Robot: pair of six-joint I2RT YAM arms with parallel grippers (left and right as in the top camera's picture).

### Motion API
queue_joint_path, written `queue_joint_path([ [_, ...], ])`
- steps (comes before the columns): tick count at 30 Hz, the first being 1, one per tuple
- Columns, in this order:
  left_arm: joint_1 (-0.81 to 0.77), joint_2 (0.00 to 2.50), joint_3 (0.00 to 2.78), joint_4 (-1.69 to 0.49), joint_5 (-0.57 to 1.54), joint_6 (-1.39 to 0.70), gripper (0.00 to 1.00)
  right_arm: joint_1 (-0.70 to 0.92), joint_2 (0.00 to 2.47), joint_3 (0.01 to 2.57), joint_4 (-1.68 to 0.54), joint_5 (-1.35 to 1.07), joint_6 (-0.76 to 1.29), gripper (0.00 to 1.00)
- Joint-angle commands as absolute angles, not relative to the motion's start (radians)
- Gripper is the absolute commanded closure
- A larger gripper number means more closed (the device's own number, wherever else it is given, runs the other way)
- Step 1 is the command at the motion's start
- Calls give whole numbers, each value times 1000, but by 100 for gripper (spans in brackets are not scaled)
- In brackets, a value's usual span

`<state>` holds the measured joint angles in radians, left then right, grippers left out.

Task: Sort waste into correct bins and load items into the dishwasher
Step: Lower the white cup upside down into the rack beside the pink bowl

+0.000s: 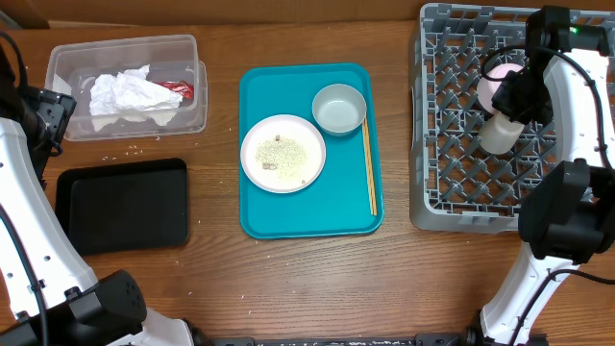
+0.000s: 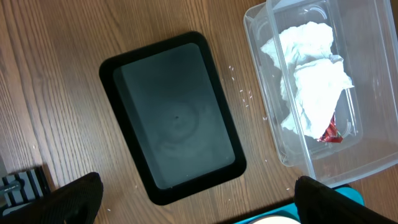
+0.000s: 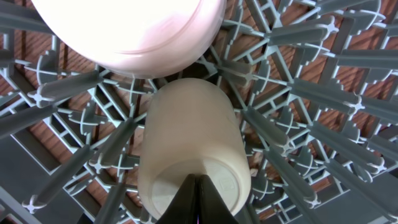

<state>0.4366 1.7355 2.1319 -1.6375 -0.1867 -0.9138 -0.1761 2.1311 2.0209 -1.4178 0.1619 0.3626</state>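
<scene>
Both arms are built alike, with smooth white shells along the long links and bulky matte black housings at the joints. On the left arm point(image 1: 19, 183) a rounded black joint point(image 1: 108, 304) bulges out, and thin black cables point(image 1: 33, 279) trail over the white shell. The right arm point(image 1: 588, 106) has the same white casing, and a small green light point(image 1: 577, 30) glows on its top black housing. The left gripper's fingers point(image 2: 78, 200) are blunt, matte black slabs with softened edges. The right gripper's fingers point(image 3: 189, 202) are black too, tapering to a narrow point with a fine seam between them.
</scene>
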Motion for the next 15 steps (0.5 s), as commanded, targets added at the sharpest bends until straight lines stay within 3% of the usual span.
queue_joint_path([
  [1,438,1742,2127,-1638,-190,-905,0,-181,2156,2014,-1413,155,366,96],
  [15,439,1742,2127,-1638,-190,-905,0,-177,2158,2017,-1407,111,394,96],
])
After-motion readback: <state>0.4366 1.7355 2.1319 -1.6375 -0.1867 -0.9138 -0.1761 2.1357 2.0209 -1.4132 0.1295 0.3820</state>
